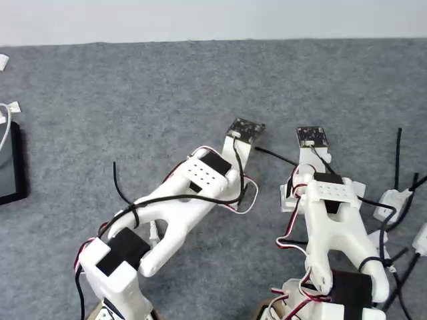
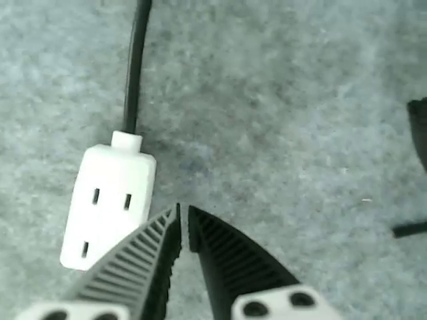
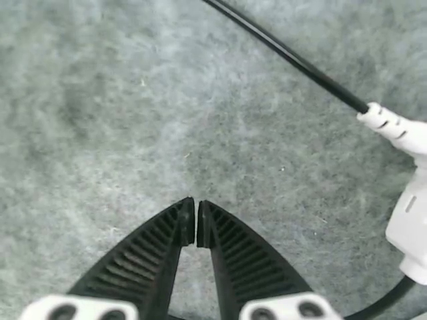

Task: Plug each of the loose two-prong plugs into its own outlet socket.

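White outlet socket (image 2: 110, 200) just beside clenched left jaws; right jaws clenched, plug (image 3: 410, 207) apart.

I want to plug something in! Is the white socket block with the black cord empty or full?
Empty, as far as visible: the white plastic socket block shows three bare slots, no plug in them.

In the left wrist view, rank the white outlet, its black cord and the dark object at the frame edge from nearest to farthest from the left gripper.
1. White outlet: right beside the left gripper tips.
2. Black cord: leaves the outlet's far end, leading away.
3. Dark object: well apart, at the frame edge.
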{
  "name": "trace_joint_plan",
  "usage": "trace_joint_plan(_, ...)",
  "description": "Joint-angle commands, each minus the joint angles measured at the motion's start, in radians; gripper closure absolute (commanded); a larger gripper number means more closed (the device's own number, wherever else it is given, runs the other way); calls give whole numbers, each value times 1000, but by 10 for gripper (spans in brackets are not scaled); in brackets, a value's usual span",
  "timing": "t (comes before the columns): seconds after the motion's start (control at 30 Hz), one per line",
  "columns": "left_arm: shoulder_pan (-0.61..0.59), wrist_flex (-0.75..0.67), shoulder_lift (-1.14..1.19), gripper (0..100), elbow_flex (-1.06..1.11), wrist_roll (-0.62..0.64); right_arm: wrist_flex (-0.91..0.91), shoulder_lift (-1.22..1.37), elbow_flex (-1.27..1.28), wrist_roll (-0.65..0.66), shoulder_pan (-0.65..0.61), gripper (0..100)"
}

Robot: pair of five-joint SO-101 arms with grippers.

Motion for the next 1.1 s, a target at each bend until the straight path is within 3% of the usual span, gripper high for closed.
trace_joint_plan(0.0, -18, 9, -8, 988, -58, -8, -12, 2, -58, 18, -8, 983)
trace_joint_plan(0.17, -77, 40, -121, 987, -62, -18, -10, 2, -58, 31, -10, 983)
trace_joint_plan(0.33, -89, 133, -311, 945, 10, -233, -10, 2, -58, 31, -10, 983)
trace_joint_plan(0.53, -181, -75, -258, 786, 194, -482, -12, 2, -57, 31, -15, 986)
trace_joint_plan(0.63, -253, -103, -192, 751, 180, -583, -13, 2, -57, 31, -21, 987)
trace_joint_plan(1.07, -255, -101, -34, 754, 77, -591, -15, 2, -57, 32, -21, 984)
